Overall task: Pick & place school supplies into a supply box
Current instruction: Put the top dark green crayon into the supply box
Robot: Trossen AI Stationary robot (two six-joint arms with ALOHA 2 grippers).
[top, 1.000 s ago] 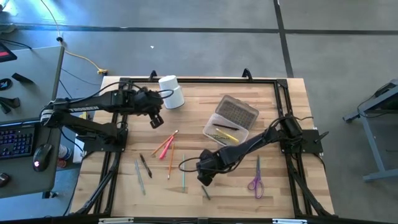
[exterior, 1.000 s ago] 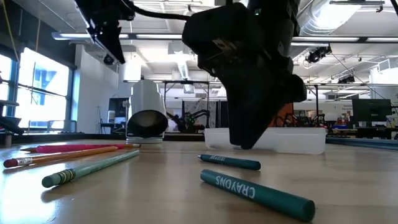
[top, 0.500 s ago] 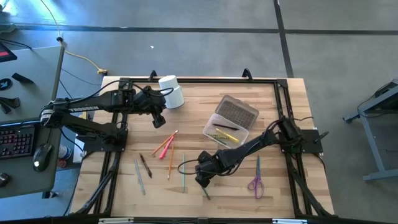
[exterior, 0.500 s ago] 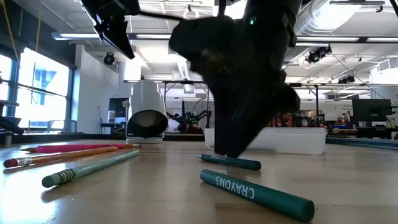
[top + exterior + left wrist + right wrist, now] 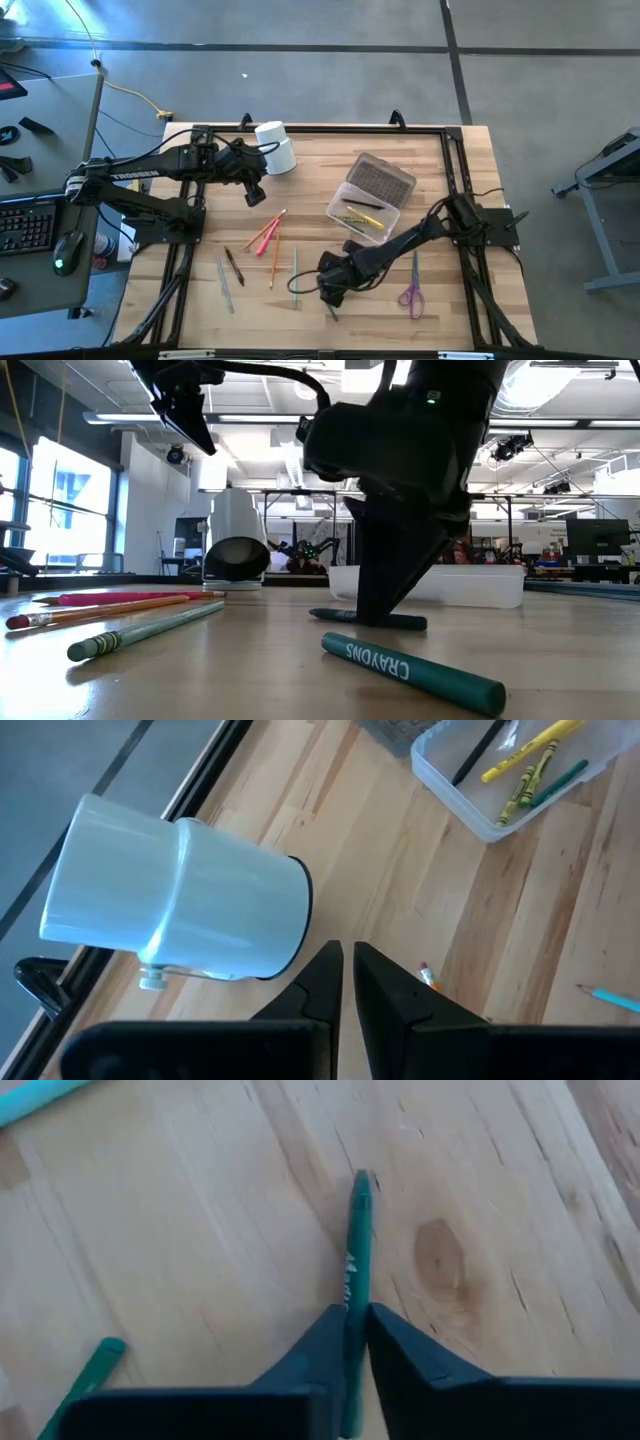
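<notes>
My right gripper (image 5: 330, 296) stands low over the table's near middle, shut on a green crayon (image 5: 357, 1240) that lies on the wood (image 5: 400, 623). A second green crayon (image 5: 412, 672) lies nearer the front edge. The clear supply box (image 5: 370, 195) sits right of centre with several crayons inside. Red and orange pencils (image 5: 265, 236), a green pencil (image 5: 295, 275), a grey one (image 5: 224, 284) and purple scissors (image 5: 411, 290) lie flat on the table. My left gripper (image 5: 254, 193) hangs slightly open in the air beside the tipped white cup (image 5: 277, 148), holding nothing. My right gripper pinches the green crayon's two long sides (image 5: 350, 1312) between its two fingers, about midway along it (image 5: 372, 619). The fingers come from above, pointing steeply down, and the crayon runs through the gap between them. The crayon lies flat on the table.
The white cup (image 5: 180, 890) lies on its side at the far left, its mouth toward the table's middle. A dark frame rail (image 5: 320, 130) runs around the tabletop. A desk with a keyboard (image 5: 25, 225) stands off the left edge.
My right gripper has sunk toward the table and drifted a little toward the near edge, rolling its wrist. Its fingertips have come down on either side of the green crayon and shut on it. The crayon stays on the wood.
</notes>
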